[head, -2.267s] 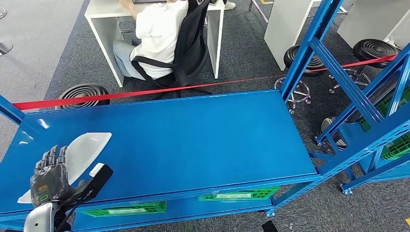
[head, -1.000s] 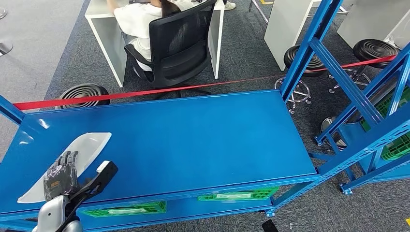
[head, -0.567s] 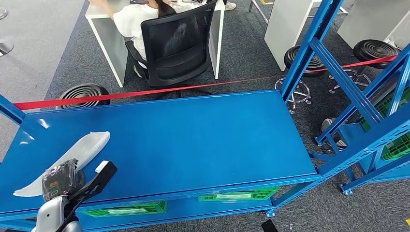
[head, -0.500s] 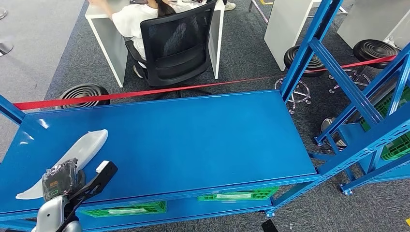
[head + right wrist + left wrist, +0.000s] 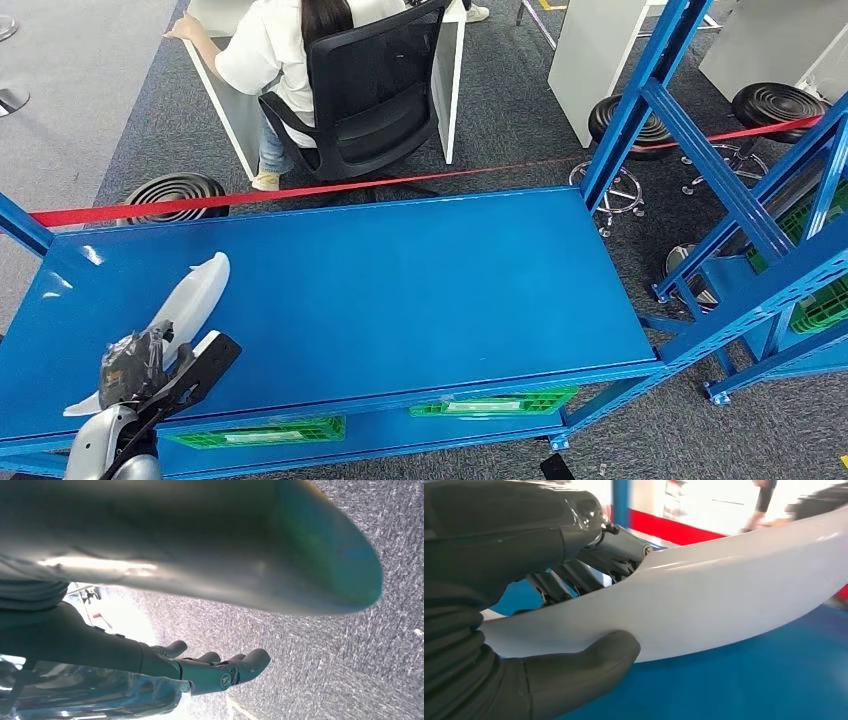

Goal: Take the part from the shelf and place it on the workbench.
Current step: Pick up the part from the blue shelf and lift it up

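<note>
A long, curved white part stands tilted on its edge near the left front corner of the blue shelf. My left hand grips its near end. In the left wrist view the thumb presses one face of the white part and the darker fingers curl over the other face. My right hand hangs over grey carpet with its fingers stretched out and nothing in them.
A red tape runs behind the shelf. A person sits in a black office chair at a white desk beyond it. Blue shelf frames stand at the right. Green crates sit under the shelf top. Black stools stand around.
My left hand has closed around the part's near end and turned it from lying flat up onto its edge, its far tip swinging away. The person in the chair has shifted left.
</note>
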